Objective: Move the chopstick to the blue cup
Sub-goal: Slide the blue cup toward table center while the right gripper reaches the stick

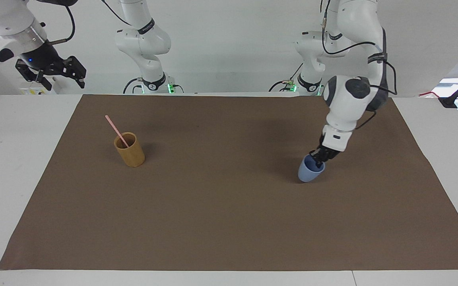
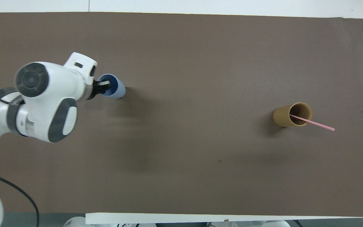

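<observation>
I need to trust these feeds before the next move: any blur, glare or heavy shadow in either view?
Facing view: sharp, evenly lit, no glare; soft shadows beside the blue cup and the tan cup. Overhead view: a faint smeared streak on the brown mat beside the left arm's wrist; the left pincer at the blue cup's rim and the pink chopstick are crisp.
</observation>
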`<state>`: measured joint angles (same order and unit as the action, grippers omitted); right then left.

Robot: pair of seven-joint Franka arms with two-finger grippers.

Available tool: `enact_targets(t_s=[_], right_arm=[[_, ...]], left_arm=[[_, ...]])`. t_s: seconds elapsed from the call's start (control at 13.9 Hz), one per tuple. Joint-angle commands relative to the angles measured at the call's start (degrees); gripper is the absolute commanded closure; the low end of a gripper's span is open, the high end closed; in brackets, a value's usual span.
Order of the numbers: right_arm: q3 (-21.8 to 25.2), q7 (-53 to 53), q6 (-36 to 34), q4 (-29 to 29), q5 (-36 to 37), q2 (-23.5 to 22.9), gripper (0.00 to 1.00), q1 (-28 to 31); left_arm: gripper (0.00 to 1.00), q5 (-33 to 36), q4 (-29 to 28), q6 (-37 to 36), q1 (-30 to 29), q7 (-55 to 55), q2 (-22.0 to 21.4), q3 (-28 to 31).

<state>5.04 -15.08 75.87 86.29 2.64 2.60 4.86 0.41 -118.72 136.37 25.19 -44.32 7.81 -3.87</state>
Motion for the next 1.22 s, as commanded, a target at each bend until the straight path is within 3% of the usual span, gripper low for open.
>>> enact_targets(t_s=[0.0,0.14,0.29,0.36,0.5,0.58,0.65,0.72,0.86,1.01,1.15], right_arm=[[-0.3,0.8,1.4,2.0,-1.1,1.5,0.0,0.7],[-0.3,0.8,1.4,2.0,-1.1,1.5,0.0,0.6],[-0.3,0.8,1.5,2.1,-1.1,1.5,0.0,0.4],[-0.4,0.8,2.5,3.6,-1.1,2.1,0.0,0.3],[-0.4,0.1,7.9,10.4,-1.4,5.2,0.0,0.5],[-0.4,-0.3,10.7,13.3,-2.4,6.3,0.0,0.2],[-0.4,-1.6,14.5,16.9,-3.8,7.7,0.0,-0.4],[-0.4,-3.9,16.5,19.6,-4.7,8.0,0.0,-1.7],[-0.4,-7.3,18.2,23.3,-5.5,7.7,0.0,-3.8],[-0.4,-9.6,23.5,31.4,-5.6,9.7,0.0,-5.1],[-0.4,-22.9,30.7,37.2,-5.5,9.8,0.0,-4.7]], left_arm=[[1.0,-0.5,3.3,0.7,8.1,-8.3,3.6,1.1],[1.0,-0.5,5.3,0.1,11.7,-10.7,5.7,1.3],[0.98,-0.2,5.2,-0.6,11.7,-10.6,5.7,1.3],[0.97,0.2,5.3,-2.8,11.7,-10.6,5.5,1.3],[0.87,1.4,6.2,-6.2,11.6,-10.7,5.5,1.4],[0.64,1.4,6.4,-6.7,11.3,-10.7,5.5,1.4],[0.23,1.5,6.7,-6.8,11.0,-10.7,5.3,1.4],[0.02,1.5,6.8,-7.3,11.1,-10.8,4.9,1.5],[0.0,1.5,8.1,-9.3,11.0,-10.7,3.2,1.5],[0.0,1.5,11.5,-13.5,10.0,-10.7,1.1,1.7],[0.0,1.5,18.5,-22.6,9.1,-10.5,1.1,1.9]])
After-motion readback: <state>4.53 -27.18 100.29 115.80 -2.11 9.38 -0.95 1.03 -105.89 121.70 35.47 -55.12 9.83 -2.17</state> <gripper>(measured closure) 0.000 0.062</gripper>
